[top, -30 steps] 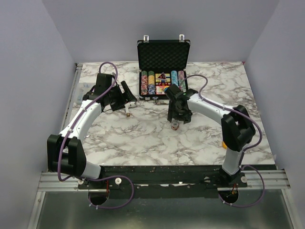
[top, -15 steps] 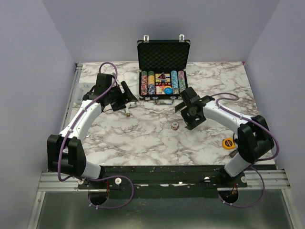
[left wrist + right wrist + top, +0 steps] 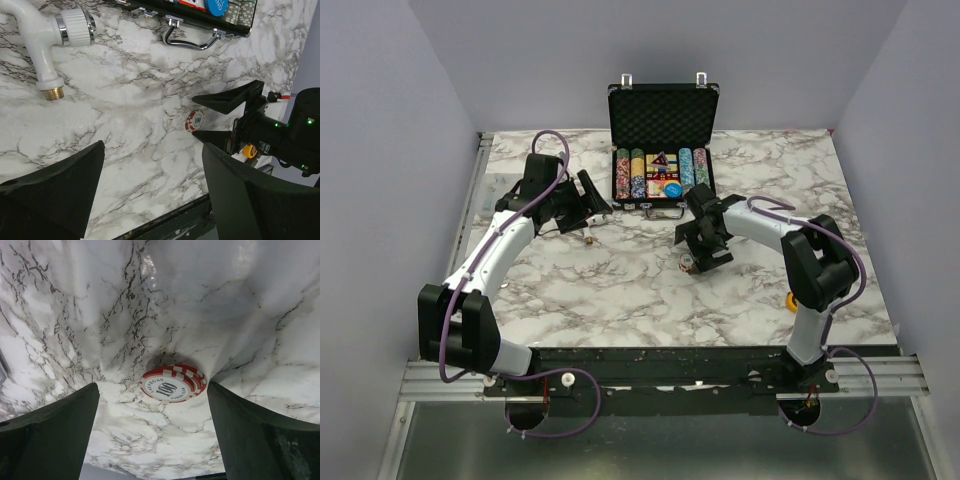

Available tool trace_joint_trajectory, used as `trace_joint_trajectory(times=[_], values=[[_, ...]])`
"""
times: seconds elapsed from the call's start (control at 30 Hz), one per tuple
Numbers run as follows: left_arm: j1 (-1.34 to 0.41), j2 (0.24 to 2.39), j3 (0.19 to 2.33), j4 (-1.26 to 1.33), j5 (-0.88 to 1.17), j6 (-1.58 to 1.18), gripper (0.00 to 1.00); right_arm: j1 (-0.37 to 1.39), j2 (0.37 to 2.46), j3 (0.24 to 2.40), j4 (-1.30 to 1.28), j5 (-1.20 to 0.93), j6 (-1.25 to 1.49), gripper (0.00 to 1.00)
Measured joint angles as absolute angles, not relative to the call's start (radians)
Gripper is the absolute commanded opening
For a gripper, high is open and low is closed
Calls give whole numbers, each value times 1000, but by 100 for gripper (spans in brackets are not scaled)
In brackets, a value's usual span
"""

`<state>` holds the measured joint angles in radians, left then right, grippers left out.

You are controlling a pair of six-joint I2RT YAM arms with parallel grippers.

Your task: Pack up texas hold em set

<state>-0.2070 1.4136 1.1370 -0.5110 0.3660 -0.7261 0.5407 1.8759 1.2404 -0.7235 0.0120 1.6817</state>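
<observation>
Overhead, black briefcase [image 3: 663,118] standing open at far table edge, chip rows [image 3: 658,172] lying in its base; loose chip [image 3: 687,263] showing only as speck there. Right wrist view resolving it: red-and-white, marked 100, lying flat on marble table [image 3: 75,315]. Right gripper [image 3: 152,390] gaping wide, fingers [image 3: 50,430] straddling chip, chip right up against right-hand finger (gap showing only on left). Left gripper [image 3: 152,150] also gaping, gripping nothing, hovering near white threaded fitting [image 3: 47,50]. Yellow tape measure [image 3: 790,300] mostly hiding behind right arm. Briefcase getting cropped in left wrist view, mainly handle [image 3: 187,42] showing.
</observation>
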Motion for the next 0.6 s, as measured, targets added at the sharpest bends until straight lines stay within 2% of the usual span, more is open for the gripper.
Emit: trace_joint_trajectory(times=[0.27, 0.6], values=[[-212, 1414, 1139, -513, 379, -726, 79, 541, 1876, 1231, -746, 12, 1713, 74], [-212, 1414, 1139, -513, 384, -726, 79, 542, 1880, 1218, -763, -1, 1710, 41]])
